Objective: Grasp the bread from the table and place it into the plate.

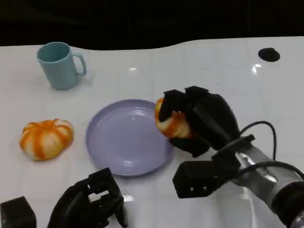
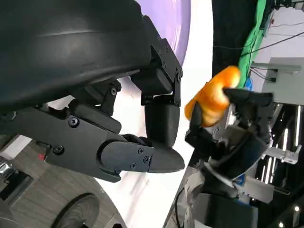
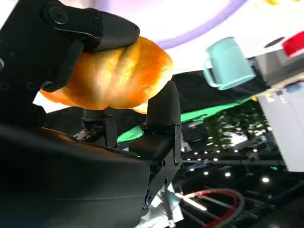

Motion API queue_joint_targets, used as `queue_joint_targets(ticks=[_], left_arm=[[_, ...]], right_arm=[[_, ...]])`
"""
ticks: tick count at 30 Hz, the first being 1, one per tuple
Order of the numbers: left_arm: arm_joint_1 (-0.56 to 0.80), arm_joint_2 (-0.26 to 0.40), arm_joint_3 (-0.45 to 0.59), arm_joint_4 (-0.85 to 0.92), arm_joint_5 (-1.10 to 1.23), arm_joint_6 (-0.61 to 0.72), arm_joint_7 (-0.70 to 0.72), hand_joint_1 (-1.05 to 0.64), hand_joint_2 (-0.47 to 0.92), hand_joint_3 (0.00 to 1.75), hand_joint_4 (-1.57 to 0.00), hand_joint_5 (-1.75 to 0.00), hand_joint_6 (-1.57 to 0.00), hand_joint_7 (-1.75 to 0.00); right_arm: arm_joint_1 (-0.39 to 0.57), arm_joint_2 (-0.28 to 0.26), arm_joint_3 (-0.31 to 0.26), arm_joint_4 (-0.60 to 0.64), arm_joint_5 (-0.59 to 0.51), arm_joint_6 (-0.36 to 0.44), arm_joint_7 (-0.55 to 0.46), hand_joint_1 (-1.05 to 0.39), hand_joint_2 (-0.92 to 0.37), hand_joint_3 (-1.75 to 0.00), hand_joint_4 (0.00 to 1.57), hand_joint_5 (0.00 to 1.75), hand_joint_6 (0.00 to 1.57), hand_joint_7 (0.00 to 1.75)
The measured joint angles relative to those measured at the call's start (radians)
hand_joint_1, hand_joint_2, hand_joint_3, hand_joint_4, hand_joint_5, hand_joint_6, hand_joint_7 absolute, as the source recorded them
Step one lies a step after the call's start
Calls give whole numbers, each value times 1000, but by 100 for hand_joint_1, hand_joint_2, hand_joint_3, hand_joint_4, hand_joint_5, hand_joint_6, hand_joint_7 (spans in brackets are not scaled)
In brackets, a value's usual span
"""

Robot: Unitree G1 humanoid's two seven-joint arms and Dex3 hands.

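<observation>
Fingers around bread, seemingly above plate rim.

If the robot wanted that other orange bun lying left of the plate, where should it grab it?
Probably across its rounded sides, coming from above. The bun sits low and domed on the table, apart from the plate. The left hand is nearer it; the right hand holds bread.
</observation>
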Motion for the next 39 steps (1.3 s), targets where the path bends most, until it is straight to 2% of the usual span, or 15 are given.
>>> queue_joint_targets(ticks=[7, 14, 15, 17, 18, 19, 20, 21, 22, 25, 27, 29, 30, 34, 39], left_arm=[[3, 1, 0, 0, -1, -1, 0, -61, 90, 26, -78, -175, -71, -148], [8, 2, -3, -1, 10, -7, 0, -61, 90, 27, -78, -175, -72, -147], [9, 2, -4, -1, 10, -7, 0, -62, 90, 26, -79, -175, -72, -147], [10, 2, -4, -4, 10, -7, 0, -62, 90, 26, -78, -175, -72, -147], [10, 2, -4, -7, 10, -6, 1, -61, 90, 26, -78, -175, -72, -147], [11, 2, -4, -9, 10, -6, 1, -61, 90, 26, -78, -175, -72, -147], [12, 2, -4, -11, 10, -6, 1, -61, 90, 26, -78, -175, -72, -147], [14, 2, -4, -13, 10, -6, 1, -61, 90, 26, -78, -175, -72, -147], [17, 2, -4, -14, 9, -6, 1, -61, 90, 26, -78, -175, -72, -147], [19, 2, -4, -14, 9, -7, 1, -60, 90, 26, -78, -175, -72, -147], [19, 2, -5, -14, 8, -7, 1, -60, 90, 26, -78, -175, -72, -147], [19, 2, -4, -15, 7, -6, 1, -61, 90, 26, -79, -175, -72, -147], [19, 2, -4, -15, 7, -6, 1, -62, 90, 26, -79, -175, -72, -147], [18, 2, -4, -15, 6, -7, 1, -62, 90, 26, -79, -175, -73, -147], [18, 2, -4, -15, 7, -7, 1, -61, 90, 25, -79, -175, -73, -147]], right_arm=[[-34, 69, 33, 53, -10, 10, 10, -16, -32, -130, 98, 175, 72, 175], [-53, 126, 48, 111, -15, 24, 17, -15, -34, -128, 93, 175, 71, 175], [-56, 129, 49, 116, -15, 23, 18, -17, -36, -127, 92, 173, 71, 168], [-61, 135, 51, 129, -14, 20, 26, -19, -40, -116, 87, 162, 80, 131], [-64, 137, 51, 136, -13, 20, 37, -22, -46, -98, 85, 145, 82, 101], [-64, 139, 52, 141, -13, 20, 50, -23, -51, -84, 84, 135, 85, 80], [-65, 139, 52, 144, -13, 21, 60, -25, -55, -74, 78, 133, 83, 64], [-65, 140, 53, 148, -13, 25, 72, -29, -59, -65, 66, 124, 77, 47], [-66, 141, 54, 149, -13, 36, 92, -30, -60, -62, 62, 120, 75, 40], [-71, 137, 63, 144, -15, 83, 160, -36, -69, -43, 47, 69, 62, 11], [-75, 126, 76, 126, -21, 120, 222, -42, -85, -21, 40, 46, 53, 3], [-81, 116, 88, 95, -34, 165, 301, -47, -90, -12, 33, 35, 45, 1], [-84, 109, 97, 77, -39, 188, 340, -52, -91, -10, 28, 30, 38, 0], [-91, 77, 129, -9, -66, 272, 481, -60, -92, -11, 20, 23, 31, 0], [-89, 56, 155, -81, -85, 319, 545, -67, -92, -15, 15, 20, 27, 0]])
